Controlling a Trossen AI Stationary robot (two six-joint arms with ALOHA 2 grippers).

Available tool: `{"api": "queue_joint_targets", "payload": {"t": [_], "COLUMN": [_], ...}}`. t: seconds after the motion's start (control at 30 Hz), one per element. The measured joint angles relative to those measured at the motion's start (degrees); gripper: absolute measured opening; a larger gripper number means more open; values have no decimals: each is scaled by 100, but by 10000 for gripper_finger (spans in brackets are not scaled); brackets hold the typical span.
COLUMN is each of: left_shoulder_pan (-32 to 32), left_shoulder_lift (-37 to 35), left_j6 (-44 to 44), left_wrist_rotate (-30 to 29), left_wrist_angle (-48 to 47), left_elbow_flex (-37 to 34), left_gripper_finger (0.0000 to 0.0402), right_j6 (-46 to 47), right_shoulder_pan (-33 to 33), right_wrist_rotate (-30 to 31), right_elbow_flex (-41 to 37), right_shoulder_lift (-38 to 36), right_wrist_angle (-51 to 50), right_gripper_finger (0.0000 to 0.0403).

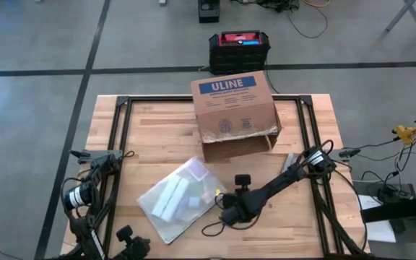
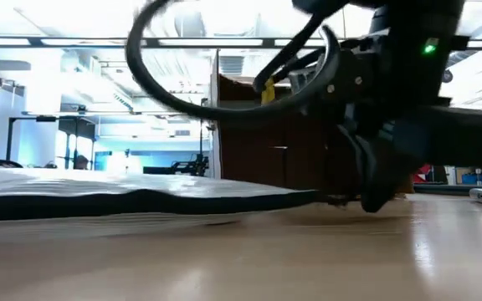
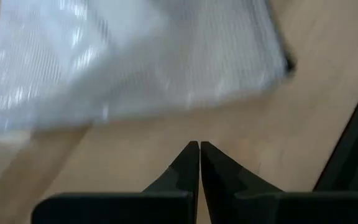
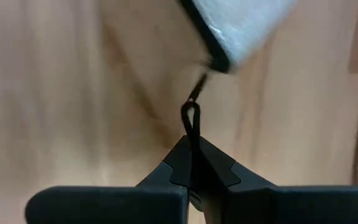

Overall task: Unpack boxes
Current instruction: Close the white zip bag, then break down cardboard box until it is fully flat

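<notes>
**A:** Status, left to right?

**B:** Left gripper sits low at the near-left corner of the light butcher-block wooden table, fingers pressed together on nothing. Just ahead of it lies the clear flat plastic zip bag with pale items inside.

**A:** Bag position?

**B:** Flat on the wood, centre-near, angled. Its dark zipper edge faces the right arm.

**A:** Right gripper?

**B:** Right gripper is down at the bag's right corner, jaws together and clamped on a thin black pull loop hanging off the bag's zipper end.

**A:** The box?

**B:** Brown corrugated cardboard box with blue ULINE label stands at the far-centre of the table, front flap hanging open, apart from both grippers. Behind it on the floor, a black-and-red case.
</notes>
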Motion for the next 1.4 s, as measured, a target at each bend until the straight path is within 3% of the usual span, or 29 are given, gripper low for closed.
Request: {"api": "queue_joint_targets", "payload": {"t": [0.3,0.4,0.6,0.8,0.9,1.1,1.2,1.4], "left_shoulder_pan": [99,162,260,573,863,1511,1776,2160], "left_shoulder_lift": [-15,-36,-36,-30,21,58,58,55], "left_j6": [-14,134,535,1000,1811,3231,3285,3274], "left_wrist_rotate": [-279,-1006,-3194,-4149,-4066,-2621,-2090,-1651], "left_wrist_angle": [66,81,382,1503,2328,3345,3344,3170], "left_elbow_flex": [274,582,933,840,791,625,503,187], "left_gripper_finger": [0,0,0,0,0,0,0,0], "right_j6": [76,-78,-204,523,895,274,-157,-615], "right_shoulder_pan": [371,513,752,773,721,760,744,403], "right_wrist_rotate": [9,-5,296,361,338,131,-126,-995], "right_elbow_flex": [122,207,249,231,177,-559,-1172,-2441], "right_shoulder_lift": [-32,-179,-607,-813,-914,-1563,-2020,-2837], "right_wrist_angle": [-70,-299,-466,-923,-1678,-2204,-2196,-2417], "right_gripper_finger": [4,18,74,143,167,169,155,129]}}
